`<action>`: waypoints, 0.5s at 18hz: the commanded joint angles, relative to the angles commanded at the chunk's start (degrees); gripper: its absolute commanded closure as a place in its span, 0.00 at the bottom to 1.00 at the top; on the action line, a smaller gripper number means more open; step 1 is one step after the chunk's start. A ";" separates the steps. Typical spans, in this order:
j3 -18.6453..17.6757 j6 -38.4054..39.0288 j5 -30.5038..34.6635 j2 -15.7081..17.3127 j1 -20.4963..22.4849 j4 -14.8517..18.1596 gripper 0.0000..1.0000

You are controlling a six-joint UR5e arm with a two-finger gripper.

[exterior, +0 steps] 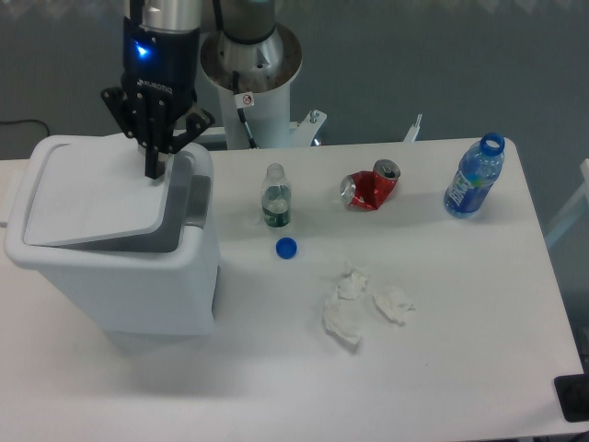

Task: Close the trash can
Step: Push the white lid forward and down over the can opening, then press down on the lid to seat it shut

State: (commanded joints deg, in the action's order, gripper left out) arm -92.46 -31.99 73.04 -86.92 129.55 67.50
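Trash can (115, 276) at the left side of the frame, on the white table (442, 368). Lid (92, 193) nearly flat across the opening, right edge raised a little, with a dark gap showing along the front and right rim. Gripper (154, 166) in the upper left, pointing down at a tilt, fingers pressed together into one dark tip, apparently touching the lid's upper right corner, though contact is hard to confirm from this angle. Right of the bin, near the frame's centre: small clear bottle (275, 196) upright, uncapped, blue cap (286, 247) just below it. Further right, crushed red can (369, 188). Blue water bottle (474, 177) near the right edge. Crumpled tissues (363, 304) below centre.
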 joint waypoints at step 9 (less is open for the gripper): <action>-0.18 0.09 0.09 -2.10 0.26 -0.09 0.92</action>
State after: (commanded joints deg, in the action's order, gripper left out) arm -92.64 -31.90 73.12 -89.03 129.81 67.41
